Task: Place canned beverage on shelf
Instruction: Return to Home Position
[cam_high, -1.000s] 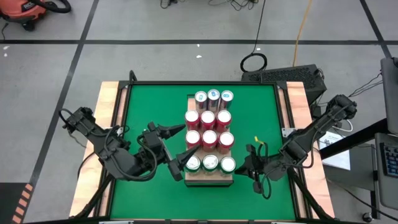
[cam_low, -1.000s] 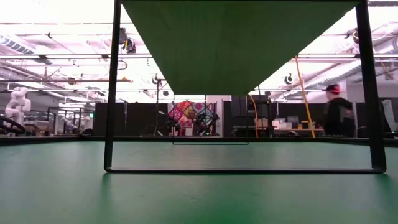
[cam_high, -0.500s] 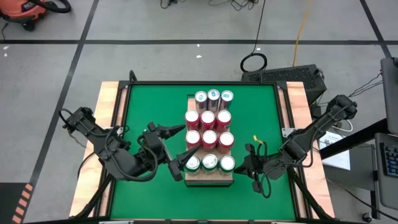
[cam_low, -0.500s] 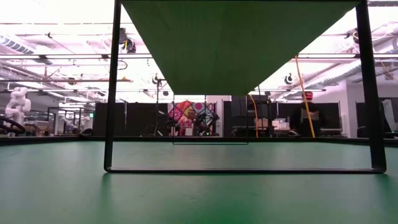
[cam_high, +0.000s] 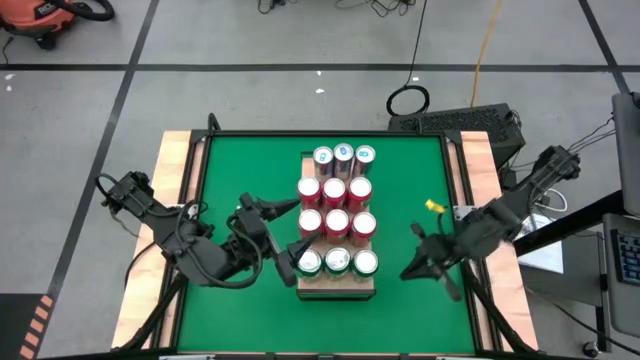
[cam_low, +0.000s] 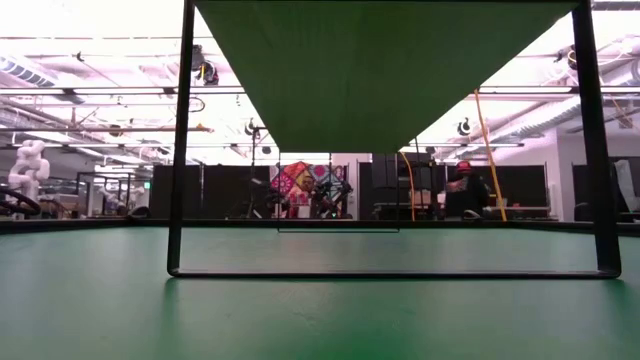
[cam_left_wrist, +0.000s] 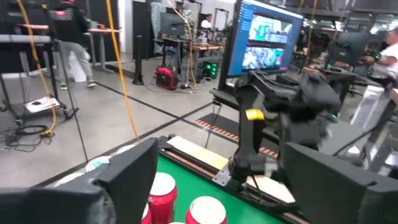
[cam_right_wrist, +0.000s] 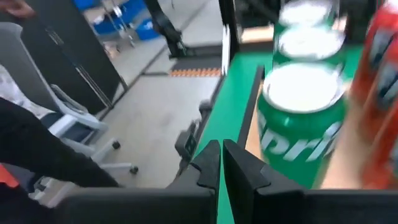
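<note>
The shelf (cam_high: 336, 285), a pale wooden block, lies on the green table. It carries three silver cans at the far end, two rows of red cans (cam_high: 335, 205) and three green cans (cam_high: 338, 263) at the near end. My left gripper (cam_high: 303, 230) is open at the shelf's left side, and red cans (cam_left_wrist: 163, 190) show between its fingers. My right gripper (cam_high: 407, 271) is shut and empty, right of the shelf and apart from the right green can (cam_high: 366, 263). That can also shows in the right wrist view (cam_right_wrist: 301, 121).
Bare green table (cam_high: 245, 170) lies left and right of the shelf. Wooden strips (cam_high: 178, 165) edge the table. A black frame (cam_low: 180, 140) stands in the low view. A person (cam_low: 462, 185) is in the room behind, far off.
My right gripper has drawn back from the right green can toward the table's right edge, and its arm has swung outward. The cans and the shelf have stayed in place.
</note>
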